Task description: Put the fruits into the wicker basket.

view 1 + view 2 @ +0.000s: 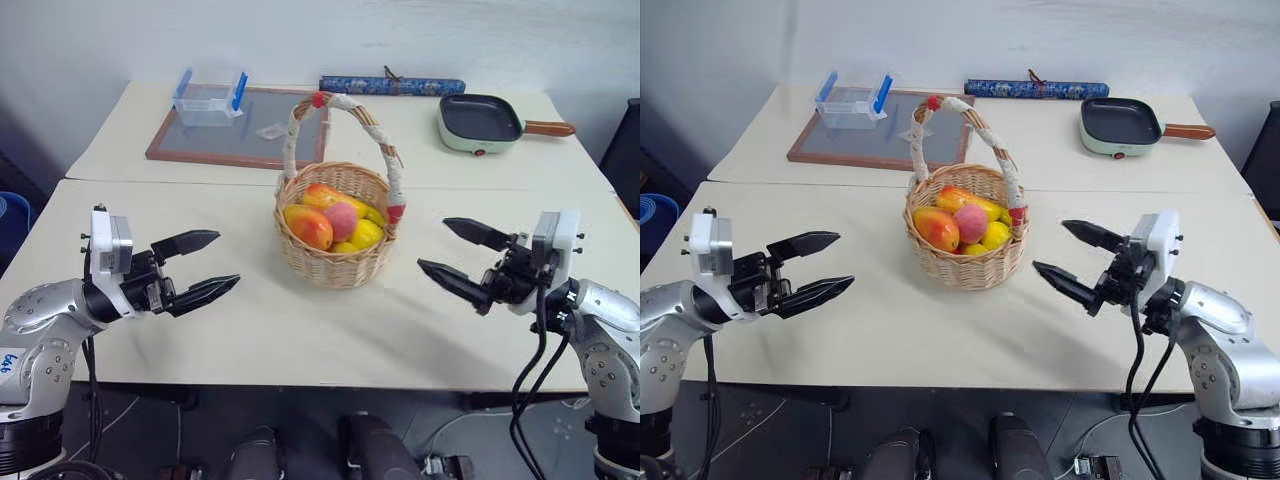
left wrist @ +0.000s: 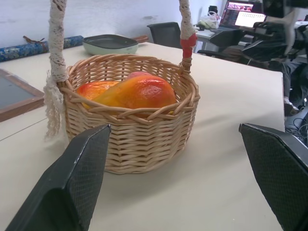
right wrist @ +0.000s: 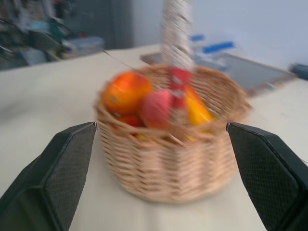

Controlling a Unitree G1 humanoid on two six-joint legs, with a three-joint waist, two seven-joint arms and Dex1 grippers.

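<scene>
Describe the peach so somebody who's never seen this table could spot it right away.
Start at the wicker basket with the tall cloth-wrapped handle, mid-table. The peach lies on top of the fruit pile inside. It is the small, round, pink-red one; the mangoes beside it are longer and yellow-orange.

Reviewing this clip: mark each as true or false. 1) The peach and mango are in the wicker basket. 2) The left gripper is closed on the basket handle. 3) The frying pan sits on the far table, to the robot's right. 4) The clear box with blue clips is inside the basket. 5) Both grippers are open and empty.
1) True: the peach and mango lie in the wicker basket.
2) False: the left gripper is open, apart from the basket.
3) True: the frying pan is there.
4) False: the clear box rests on the framed board on the far table.
5) True: the right gripper is open too, holding nothing.
</scene>
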